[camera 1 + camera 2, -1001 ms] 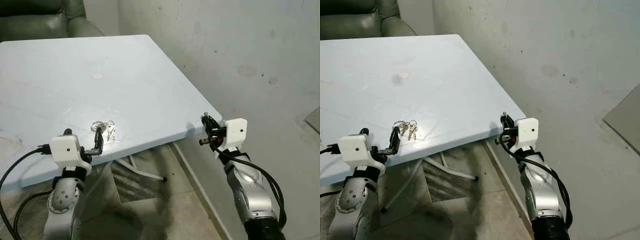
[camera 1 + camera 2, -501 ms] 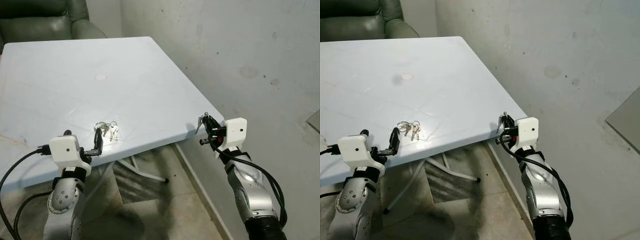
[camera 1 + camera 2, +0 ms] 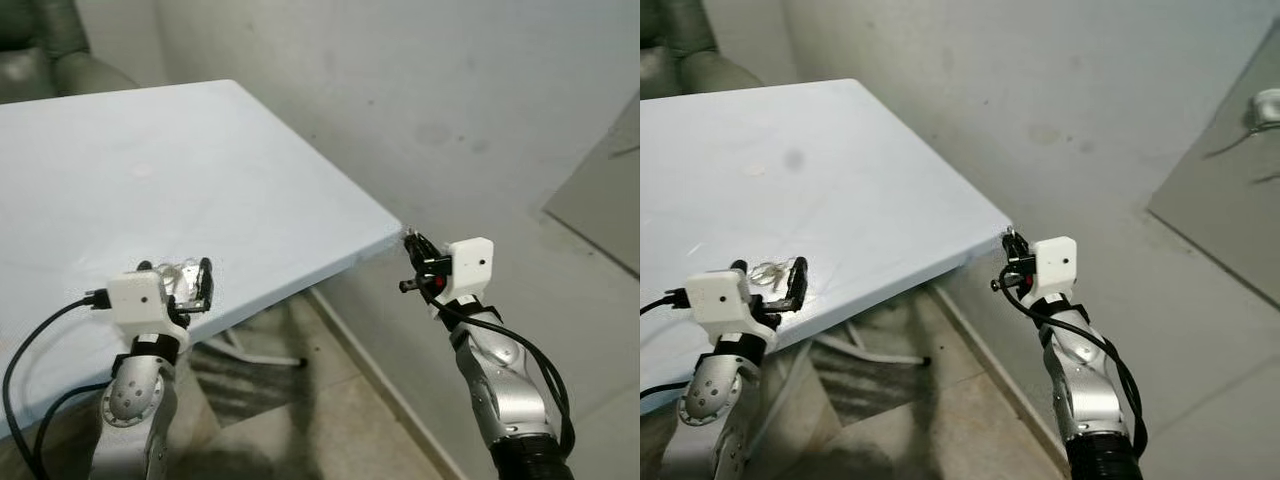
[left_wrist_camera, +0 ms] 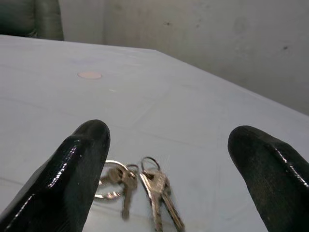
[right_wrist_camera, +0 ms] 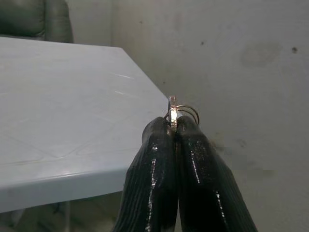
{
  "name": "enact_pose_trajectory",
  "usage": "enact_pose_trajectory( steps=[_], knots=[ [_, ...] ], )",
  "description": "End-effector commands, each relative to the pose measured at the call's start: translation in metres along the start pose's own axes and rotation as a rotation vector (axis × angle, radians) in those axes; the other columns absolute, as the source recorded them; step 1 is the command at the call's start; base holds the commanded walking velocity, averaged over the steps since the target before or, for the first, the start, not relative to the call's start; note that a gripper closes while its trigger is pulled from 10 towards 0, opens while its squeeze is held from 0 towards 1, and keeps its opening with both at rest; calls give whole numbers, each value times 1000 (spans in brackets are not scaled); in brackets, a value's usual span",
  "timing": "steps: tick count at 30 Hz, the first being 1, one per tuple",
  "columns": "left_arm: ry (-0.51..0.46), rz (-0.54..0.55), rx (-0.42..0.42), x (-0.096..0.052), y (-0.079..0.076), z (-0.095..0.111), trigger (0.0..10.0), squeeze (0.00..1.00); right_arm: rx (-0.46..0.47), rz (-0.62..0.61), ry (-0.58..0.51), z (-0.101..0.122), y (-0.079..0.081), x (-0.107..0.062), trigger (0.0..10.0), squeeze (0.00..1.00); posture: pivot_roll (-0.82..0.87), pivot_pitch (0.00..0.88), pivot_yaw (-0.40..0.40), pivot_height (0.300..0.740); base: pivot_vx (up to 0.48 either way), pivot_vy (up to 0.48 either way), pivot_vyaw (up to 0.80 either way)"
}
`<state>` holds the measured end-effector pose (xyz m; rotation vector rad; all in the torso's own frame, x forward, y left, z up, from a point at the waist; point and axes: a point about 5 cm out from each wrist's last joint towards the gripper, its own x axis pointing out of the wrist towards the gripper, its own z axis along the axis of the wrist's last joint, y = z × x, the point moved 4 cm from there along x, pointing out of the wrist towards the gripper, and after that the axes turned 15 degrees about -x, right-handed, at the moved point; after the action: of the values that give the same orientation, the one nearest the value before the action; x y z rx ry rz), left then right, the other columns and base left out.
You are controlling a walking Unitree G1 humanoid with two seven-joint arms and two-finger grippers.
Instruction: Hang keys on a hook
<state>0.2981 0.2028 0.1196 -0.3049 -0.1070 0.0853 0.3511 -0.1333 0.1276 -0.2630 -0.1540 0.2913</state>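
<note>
Keys on the table, small ring pinched in the other gripper

Keys (image 4: 145, 186) lie flat on the pale blue table (image 3: 180, 170), near its front edge. The left gripper (image 3: 190, 285) hovers just over them, and the left wrist view shows its fingers (image 4: 79, 164) spread wide on either side of the bunch, not touching it. The right gripper (image 3: 415, 250) sits off the table's near corner, beside the grey wall (image 3: 420, 90). Its fingers (image 5: 193, 159) are pressed together on a small wire ring (image 5: 186, 112) with a thin metal piece, possibly a hook or a key; I cannot tell which.

By my judgement the step in hand is taking the small ring to the hook. The next move calls for turning further right with the small ring, leaving the bunch on the table. A white mounted hook shows on the grey board at the right edge, so hanging the ring there comes after
</note>
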Motion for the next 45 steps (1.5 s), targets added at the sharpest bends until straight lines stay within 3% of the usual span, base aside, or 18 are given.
enact_pose_trajectory(
  steps=[1,45],
  knots=[
    [15,-9,-4,1,-4,-3,10000,0,-6,-14,3,0,-6,-1,10000,0,14,55,-68,740,0,0,-694],
    [41,-33,21,0,-8,-7,10000,0,6,-23,13,-3,-7,-4,10000,0,12,52,-67,740,0,0,-658]
  ],
)
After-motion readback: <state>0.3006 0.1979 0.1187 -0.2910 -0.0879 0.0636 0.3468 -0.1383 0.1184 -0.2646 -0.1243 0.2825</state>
